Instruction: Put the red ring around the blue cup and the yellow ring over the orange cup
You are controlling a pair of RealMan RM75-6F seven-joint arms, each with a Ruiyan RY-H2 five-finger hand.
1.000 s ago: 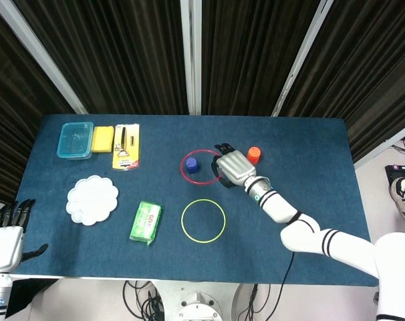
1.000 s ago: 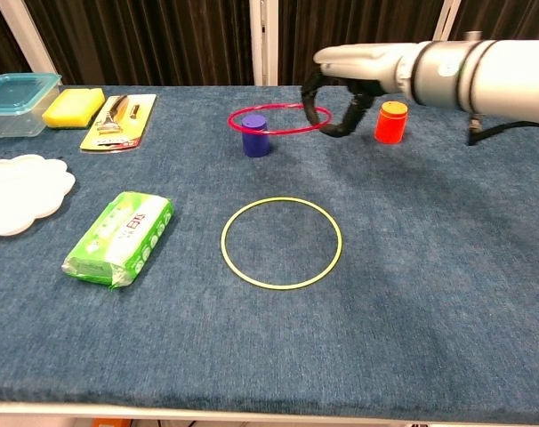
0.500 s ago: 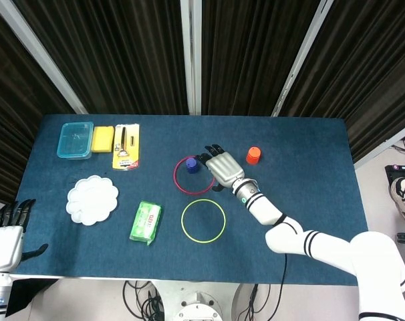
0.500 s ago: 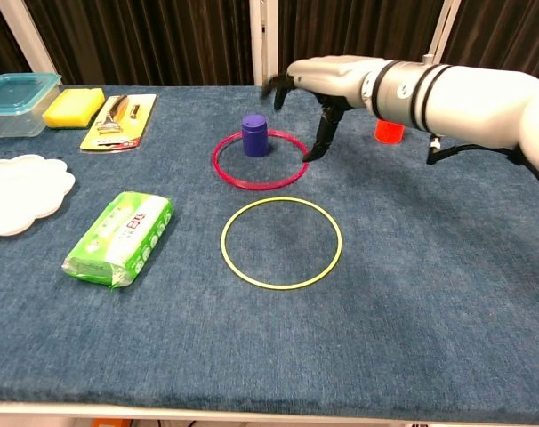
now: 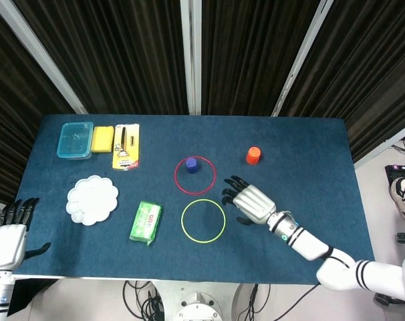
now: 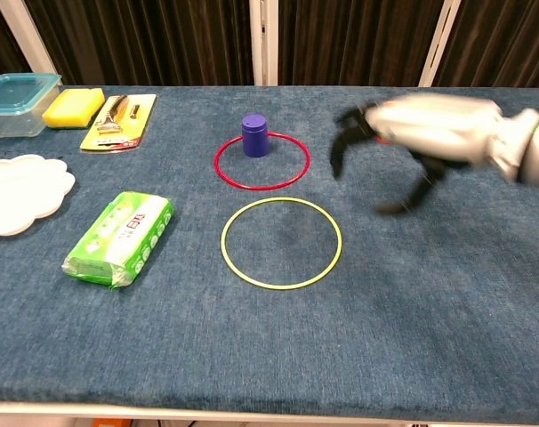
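Observation:
The red ring (image 5: 195, 194) (image 6: 262, 188) lies flat on the blue cloth around the blue cup (image 5: 191, 164) (image 6: 254, 135), which stands off-centre near the ring's far rim. The yellow ring (image 5: 182, 221) (image 6: 222, 242) lies flat just in front of it, with nothing inside. The orange cup (image 5: 253, 155) stands alone to the right; the chest view hides it behind my right hand. My right hand (image 5: 248, 202) (image 6: 412, 142) hovers right of the yellow ring, fingers spread, holding nothing. My left hand (image 5: 9, 234) hangs open off the table's front left corner.
At the back left stand a clear blue box (image 5: 75, 139) (image 6: 16, 102), a yellow sponge (image 5: 103, 138) and a carded peeler (image 5: 125, 146). A white scalloped plate (image 5: 92, 199) and a green packet (image 5: 146, 222) (image 6: 120, 237) lie at the left.
My right hand lowered the red ring around the blue cup, let it go, and drew back toward the front right. The orange cup and left hand have not moved.

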